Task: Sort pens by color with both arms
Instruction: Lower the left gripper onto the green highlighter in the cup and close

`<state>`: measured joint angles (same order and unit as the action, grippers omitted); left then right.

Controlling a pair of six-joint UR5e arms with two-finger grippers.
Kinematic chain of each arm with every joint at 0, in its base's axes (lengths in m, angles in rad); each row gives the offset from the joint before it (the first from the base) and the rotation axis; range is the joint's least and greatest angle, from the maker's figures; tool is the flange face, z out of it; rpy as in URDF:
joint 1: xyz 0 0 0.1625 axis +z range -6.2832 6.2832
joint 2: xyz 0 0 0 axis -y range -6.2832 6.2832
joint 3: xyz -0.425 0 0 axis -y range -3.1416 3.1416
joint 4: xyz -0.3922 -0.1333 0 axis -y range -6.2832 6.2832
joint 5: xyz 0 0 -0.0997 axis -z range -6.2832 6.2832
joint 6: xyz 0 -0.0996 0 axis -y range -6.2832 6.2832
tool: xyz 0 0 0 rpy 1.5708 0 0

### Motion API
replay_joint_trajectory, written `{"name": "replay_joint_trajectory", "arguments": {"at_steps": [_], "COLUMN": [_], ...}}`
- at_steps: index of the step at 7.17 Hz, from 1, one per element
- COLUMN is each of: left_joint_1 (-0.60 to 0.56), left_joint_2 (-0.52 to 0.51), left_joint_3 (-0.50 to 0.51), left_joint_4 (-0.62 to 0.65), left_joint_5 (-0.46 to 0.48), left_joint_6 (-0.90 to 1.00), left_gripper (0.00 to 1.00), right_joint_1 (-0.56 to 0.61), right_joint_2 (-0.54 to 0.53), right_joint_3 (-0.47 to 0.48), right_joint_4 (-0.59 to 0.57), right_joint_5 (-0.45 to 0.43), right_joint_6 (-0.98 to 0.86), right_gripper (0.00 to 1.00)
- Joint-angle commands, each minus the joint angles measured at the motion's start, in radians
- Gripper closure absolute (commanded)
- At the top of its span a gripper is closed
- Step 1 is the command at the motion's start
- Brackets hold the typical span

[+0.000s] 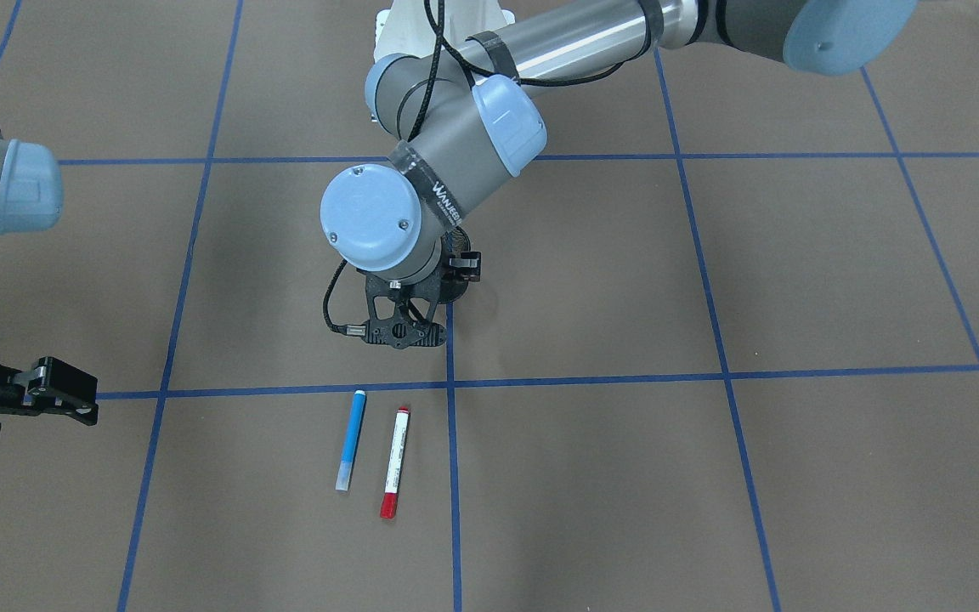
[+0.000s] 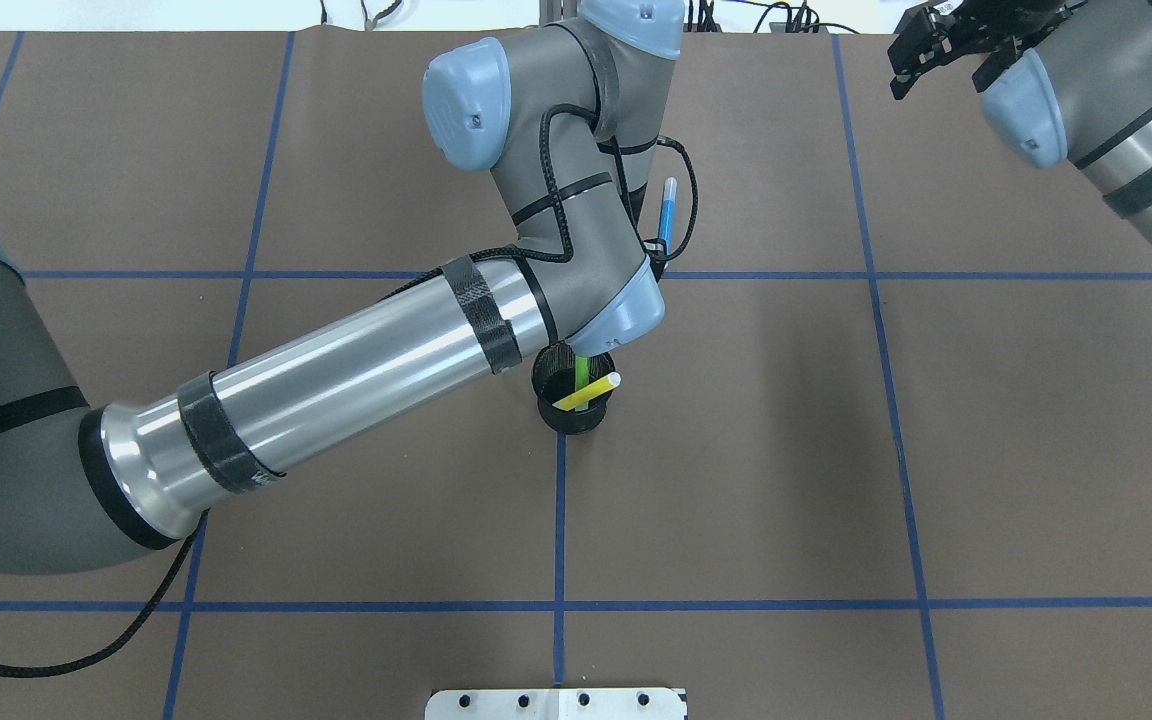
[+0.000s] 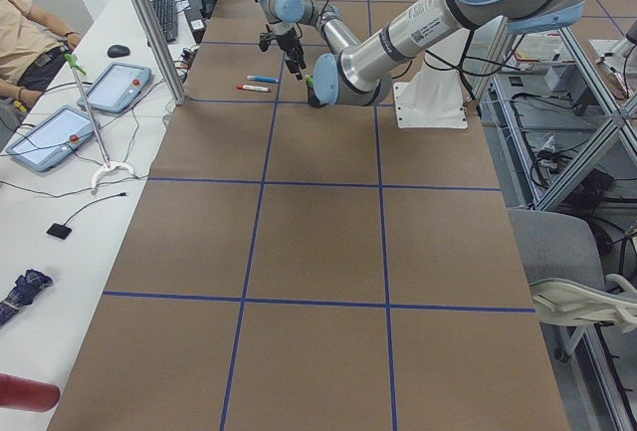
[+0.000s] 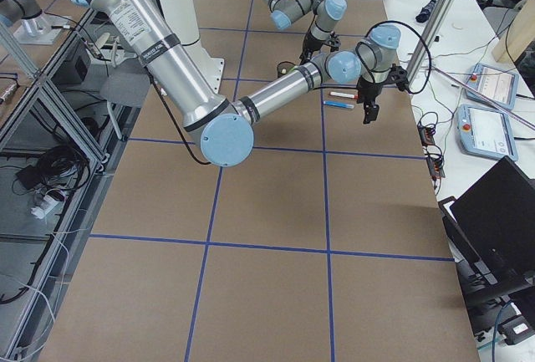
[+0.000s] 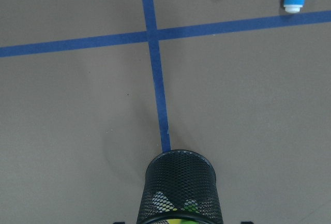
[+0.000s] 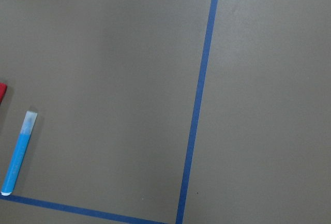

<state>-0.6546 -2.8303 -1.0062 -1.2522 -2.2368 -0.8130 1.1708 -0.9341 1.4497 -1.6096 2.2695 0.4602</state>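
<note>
While 2 pens [image 1: 351, 439] lie flat, 2 in 1 cup [image 2: 576, 422], left gripper and right gripper are open.

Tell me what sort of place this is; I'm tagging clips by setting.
Probably a robotics lab: a left arm and a right arm reach over a brown table marked with blue tape, and tablets lie on a bench beside it.

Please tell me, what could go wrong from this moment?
1. The left gripper hangs over the mesh cup. The yellow pen leans past its rim, so a move may catch it or tip the cup.
2. The blue pen and the red-ended pen lie close together. Grasping one may push the other.
</note>
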Motion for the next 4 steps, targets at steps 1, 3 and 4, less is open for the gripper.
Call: {"name": "replay_joint_trajectory", "arguments": {"at_steps": [1,3,4], "left_joint_1": [0.003,0.01,0.016], "left_joint_2": [0.003,0.006,0.006], "left_joint_3": [0.004,0.003,0.003], "left_joint_4": [-0.007,-0.009,-0.009], "left_joint_5": [-0.001,-0.001,0.0], "left_joint_6": [0.0,0.0,0.0], "left_gripper": [0.24,0.33,0.4], "right_joint_1": [-0.002,-0.002,-0.003], "right_joint_2": [0.0,-0.002,0.0], "right_joint_3": [0.0,0.0,0.0], "right_joint_4": [0.0,0.0,0.0], "right_joint_5": [-0.005,-0.008,-0.01], "right_joint_6": [0.0,0.0,0.0], "right_gripper": [0.01,0.01,0.01]}}
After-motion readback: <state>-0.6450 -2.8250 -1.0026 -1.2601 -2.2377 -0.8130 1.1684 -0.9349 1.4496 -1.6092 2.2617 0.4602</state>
